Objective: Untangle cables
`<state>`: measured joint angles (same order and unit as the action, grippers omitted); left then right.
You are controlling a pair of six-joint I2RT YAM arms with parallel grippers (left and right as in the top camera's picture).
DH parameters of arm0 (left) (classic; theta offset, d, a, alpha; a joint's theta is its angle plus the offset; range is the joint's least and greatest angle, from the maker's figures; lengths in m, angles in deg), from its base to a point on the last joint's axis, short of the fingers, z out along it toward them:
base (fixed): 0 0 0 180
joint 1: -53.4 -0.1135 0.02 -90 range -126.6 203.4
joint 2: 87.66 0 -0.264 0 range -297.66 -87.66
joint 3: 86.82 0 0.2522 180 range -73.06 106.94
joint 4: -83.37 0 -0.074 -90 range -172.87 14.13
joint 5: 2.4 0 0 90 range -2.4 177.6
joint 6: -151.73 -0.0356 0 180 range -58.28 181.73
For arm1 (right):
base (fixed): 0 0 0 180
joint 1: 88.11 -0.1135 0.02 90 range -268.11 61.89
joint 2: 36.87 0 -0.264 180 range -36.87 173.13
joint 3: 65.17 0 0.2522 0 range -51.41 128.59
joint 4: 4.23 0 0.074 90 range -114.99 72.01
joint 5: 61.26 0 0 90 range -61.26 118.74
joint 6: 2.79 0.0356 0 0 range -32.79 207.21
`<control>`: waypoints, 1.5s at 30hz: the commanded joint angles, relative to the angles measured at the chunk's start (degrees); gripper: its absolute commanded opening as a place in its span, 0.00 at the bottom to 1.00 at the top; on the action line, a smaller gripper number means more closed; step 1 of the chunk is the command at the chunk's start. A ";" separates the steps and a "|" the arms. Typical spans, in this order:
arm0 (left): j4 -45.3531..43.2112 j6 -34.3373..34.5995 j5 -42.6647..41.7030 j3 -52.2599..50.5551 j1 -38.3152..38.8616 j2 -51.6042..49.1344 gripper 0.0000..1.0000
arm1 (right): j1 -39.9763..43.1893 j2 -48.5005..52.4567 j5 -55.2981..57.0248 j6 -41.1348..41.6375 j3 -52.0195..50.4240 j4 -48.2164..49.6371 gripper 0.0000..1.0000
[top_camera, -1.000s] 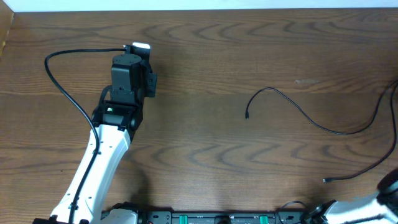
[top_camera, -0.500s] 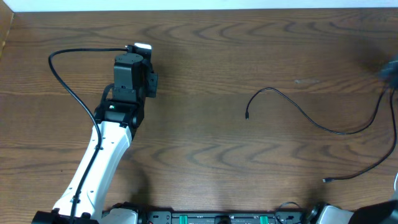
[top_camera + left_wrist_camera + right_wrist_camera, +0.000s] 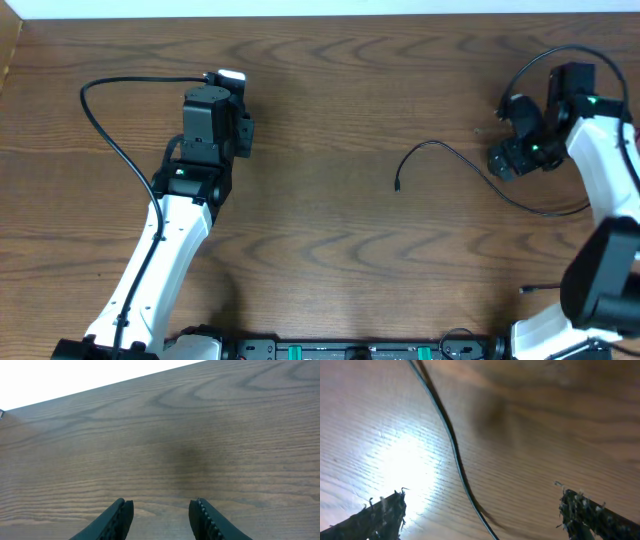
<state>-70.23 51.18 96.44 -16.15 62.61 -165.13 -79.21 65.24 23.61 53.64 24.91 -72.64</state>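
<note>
A thin black cable [image 3: 455,155] lies on the right half of the table, with its plug [image 3: 397,186] toward the centre. It curves right and passes under my right gripper [image 3: 508,160]. In the right wrist view that cable [image 3: 454,447] runs lengthwise between the wide-apart fingers of the right gripper [image 3: 487,515], which is open and touches nothing. A second black cable end [image 3: 525,290] lies near the front right. My left gripper [image 3: 226,82] is at the far left, open, and the left wrist view shows only bare wood between the fingers of the left gripper [image 3: 161,506]. No white cable shows.
The wooden table [image 3: 330,250] ends at its far edge [image 3: 330,14] just beyond the left gripper. The left arm's own thick black wire [image 3: 95,120] loops out to the left of that arm. The right arm [image 3: 600,170] runs along the right edge.
The right arm has swung in from the lower right and now hovers over the black cable. The left jaws have spread a little wider; the left arm barely moved.
</note>
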 commanded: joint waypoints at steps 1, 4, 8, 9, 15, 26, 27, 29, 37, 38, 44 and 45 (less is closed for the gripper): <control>-0.11 -0.57 -0.72 0.28 -0.15 -0.35 0.42 | -0.87 1.70 -1.38 -4.87 -0.11 -1.55 0.99; -0.11 -0.55 -0.72 0.28 -0.15 -0.35 0.42 | -1.40 2.71 -3.41 -8.57 -0.15 -3.32 0.99; -0.11 -0.55 -0.72 0.28 -0.15 -0.35 0.43 | -1.95 2.82 -9.16 -13.55 -0.17 -4.66 0.99; -0.09 -0.55 -0.72 0.28 -0.15 -0.35 0.43 | -1.95 2.82 -10.19 -14.21 -0.22 -4.72 0.99; -0.11 -0.52 -0.74 0.28 -0.15 -0.35 0.42 | -1.92 2.82 -14.45 -16.44 -0.85 -3.54 0.99; -0.11 -0.52 -0.74 0.28 -0.15 -0.35 0.42 | -1.81 2.82 -10.86 -14.62 -11.41 10.40 0.99; -0.11 -0.52 -0.74 0.28 -0.15 -0.35 0.43 | -1.81 2.82 -10.91 -14.23 -12.04 11.52 0.99; -0.11 -0.50 -0.74 0.28 -0.15 -0.35 0.42 | -1.75 2.82 -10.88 -13.38 -13.49 14.23 0.99; -0.11 -0.52 -0.74 0.28 -0.15 -0.35 0.43 | 0.44 2.82 -10.86 -13.38 -20.74 26.34 0.89; -0.11 -0.52 -0.74 0.28 -0.15 -0.35 0.42 | 0.68 2.82 -10.88 -13.31 -21.42 27.23 0.89; -0.09 -0.50 -0.74 0.28 -0.15 -0.35 0.42 | 2.40 2.82 -10.91 -13.18 -26.08 33.75 0.44; -0.09 -0.50 -0.74 0.28 -0.15 -0.35 0.42 | 2.64 2.82 -10.88 -13.16 -26.47 34.29 0.25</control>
<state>-70.25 51.18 96.44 -16.15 62.61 -165.13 -77.46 66.42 8.84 40.53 1.39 -38.61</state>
